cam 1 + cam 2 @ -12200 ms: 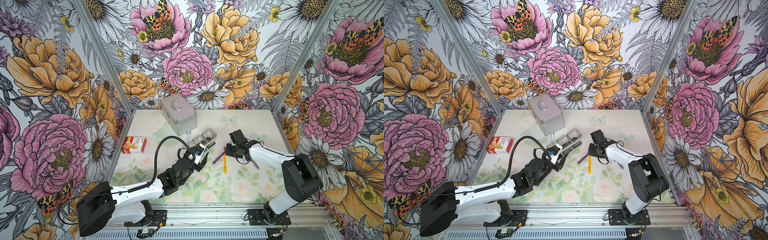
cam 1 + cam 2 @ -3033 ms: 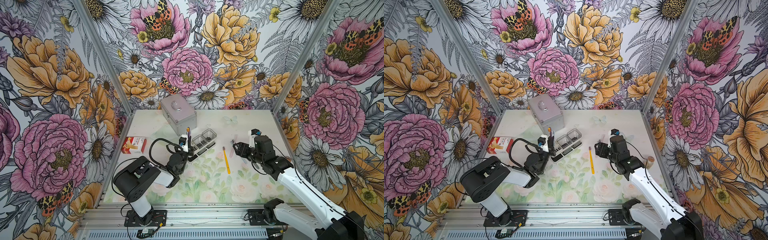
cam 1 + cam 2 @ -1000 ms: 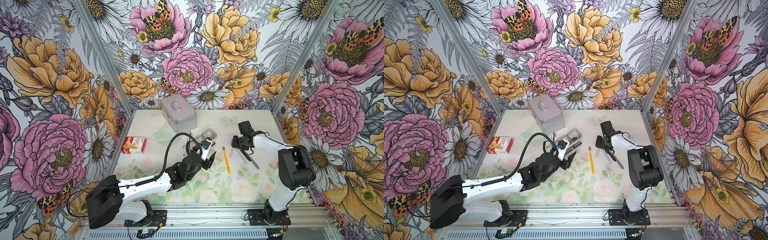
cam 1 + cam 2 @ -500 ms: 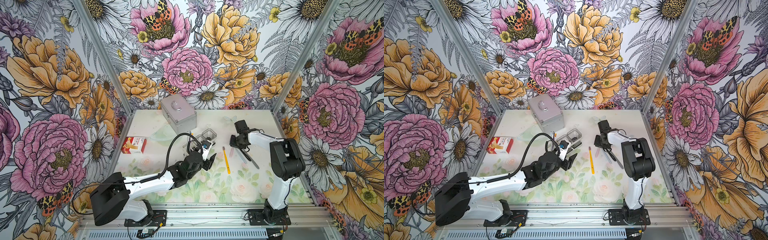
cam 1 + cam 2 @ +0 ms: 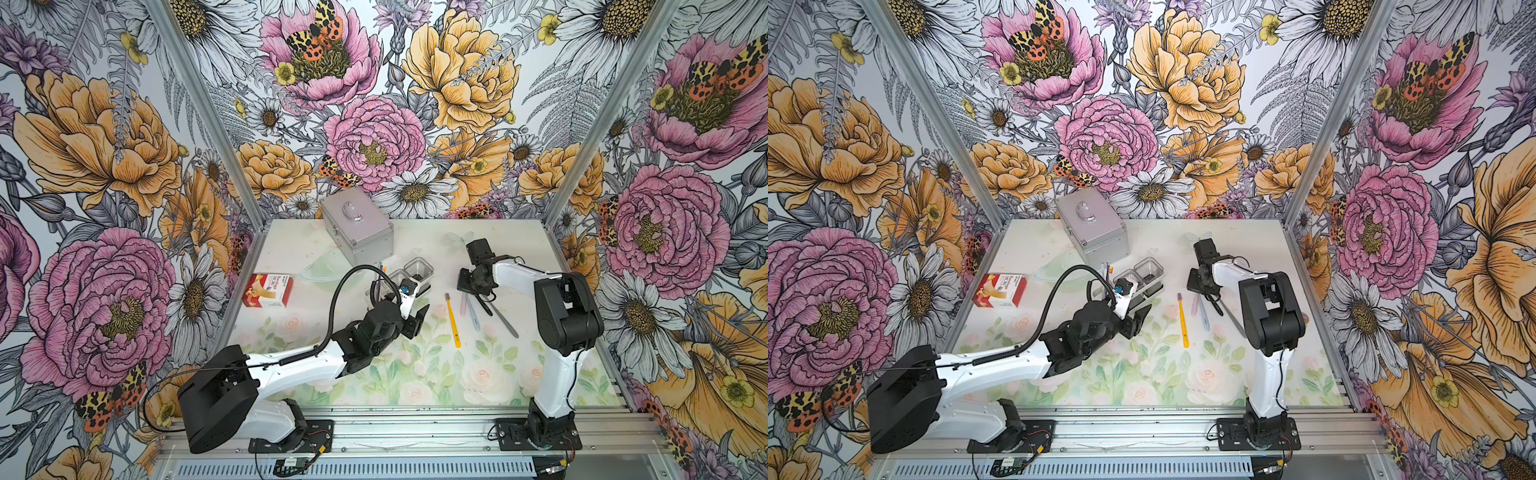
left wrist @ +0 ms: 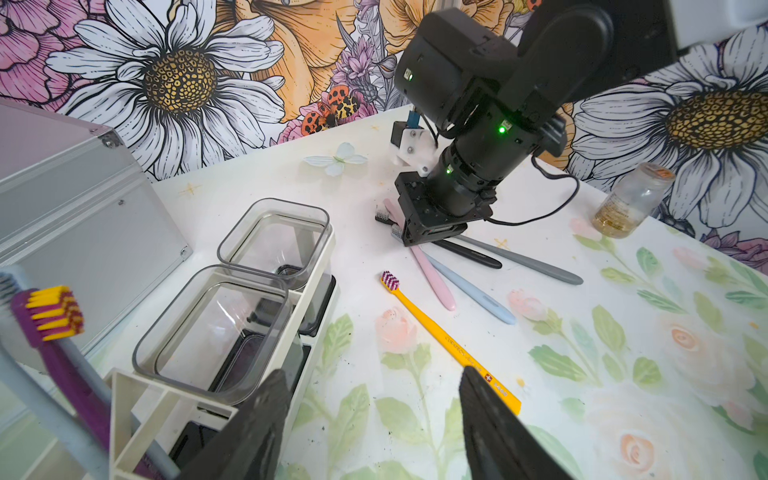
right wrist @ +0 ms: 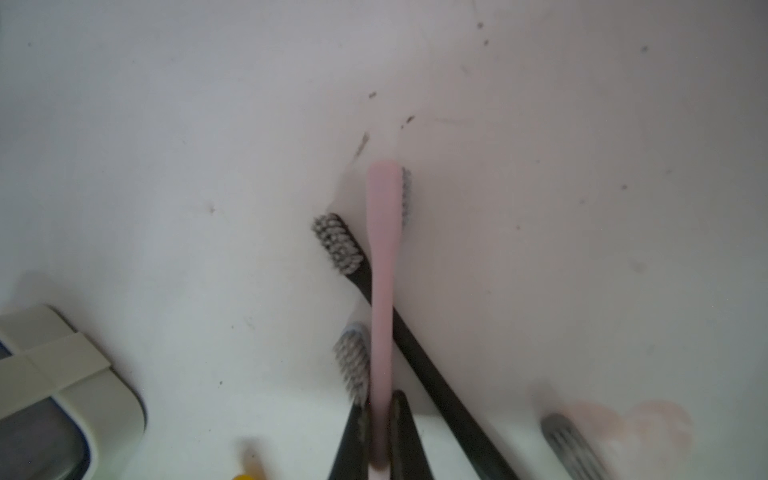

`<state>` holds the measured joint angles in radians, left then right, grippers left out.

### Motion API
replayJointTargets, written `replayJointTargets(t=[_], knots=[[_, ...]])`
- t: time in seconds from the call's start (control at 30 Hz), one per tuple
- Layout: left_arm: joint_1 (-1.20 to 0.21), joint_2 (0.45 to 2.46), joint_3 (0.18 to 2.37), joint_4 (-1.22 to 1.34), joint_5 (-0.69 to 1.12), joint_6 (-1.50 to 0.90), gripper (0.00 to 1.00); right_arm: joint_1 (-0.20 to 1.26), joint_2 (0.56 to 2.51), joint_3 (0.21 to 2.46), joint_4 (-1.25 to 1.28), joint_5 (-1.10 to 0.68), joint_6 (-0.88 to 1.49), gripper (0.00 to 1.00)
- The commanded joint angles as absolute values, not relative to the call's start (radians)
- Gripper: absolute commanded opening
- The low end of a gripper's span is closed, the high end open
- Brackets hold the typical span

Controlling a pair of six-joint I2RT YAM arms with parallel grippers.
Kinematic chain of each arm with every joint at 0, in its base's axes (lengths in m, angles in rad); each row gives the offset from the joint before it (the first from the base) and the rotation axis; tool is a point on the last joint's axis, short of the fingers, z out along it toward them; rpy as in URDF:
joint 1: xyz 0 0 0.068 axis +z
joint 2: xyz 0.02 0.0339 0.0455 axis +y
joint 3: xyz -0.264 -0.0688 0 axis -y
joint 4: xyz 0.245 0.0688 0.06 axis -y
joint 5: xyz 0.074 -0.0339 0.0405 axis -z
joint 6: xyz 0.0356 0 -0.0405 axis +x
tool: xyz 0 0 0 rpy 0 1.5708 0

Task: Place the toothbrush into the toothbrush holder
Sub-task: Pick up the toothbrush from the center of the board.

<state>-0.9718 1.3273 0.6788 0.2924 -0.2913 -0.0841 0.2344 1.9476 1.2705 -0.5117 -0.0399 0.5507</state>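
Toothbrush holder (image 5: 417, 270) (image 5: 1149, 269): long white caddy on a black base, lying 8-to-2 o'clock on the counter (image 5: 449, 245) in both top views. Two clear square cups sit at the 2 o'clock end. The open white compartment at the 8 o'clock end has a purple toothbrush (image 6: 79, 386) standing tilted in it.

Pink toothbrush (image 6: 432, 274) (image 7: 380, 291): at 3 o'clock of the holder, apart from it, head toward 12 o'clock. It crosses over a black toothbrush (image 7: 415, 353). Its handle is pinched between the fingers (image 7: 405, 432) of the right gripper (image 7: 379, 411).
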Motion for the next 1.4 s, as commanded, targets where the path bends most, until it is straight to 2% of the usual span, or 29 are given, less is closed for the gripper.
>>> replayJointTargets(t=[0.0,0.1,0.3,0.5,0.73,1.37], knots=[[-0.963,1.278,0.693,0.299,-0.254,-0.108,0.67,0.241,1.872,1.233,-0.504,0.015,0.506,0.00],[-0.945,1.268,0.739,0.233,-0.224,-0.137,0.70,0.255,1.791,1.194,-0.473,-0.001,0.460,0.00],[-0.866,1.342,0.953,-0.040,-0.060,-0.264,0.71,0.309,1.607,1.078,-0.411,-0.016,0.352,0.00],[-0.806,1.455,1.115,-0.157,0.084,-0.300,0.71,0.360,1.404,0.949,-0.338,-0.133,0.243,0.00],[-0.760,1.540,1.204,-0.206,0.160,-0.350,0.71,0.407,1.249,0.925,-0.328,-0.230,0.216,0.00],[-0.762,1.607,1.264,-0.137,0.238,-0.390,0.74,0.473,1.210,0.933,-0.337,-0.222,0.227,0.00]])
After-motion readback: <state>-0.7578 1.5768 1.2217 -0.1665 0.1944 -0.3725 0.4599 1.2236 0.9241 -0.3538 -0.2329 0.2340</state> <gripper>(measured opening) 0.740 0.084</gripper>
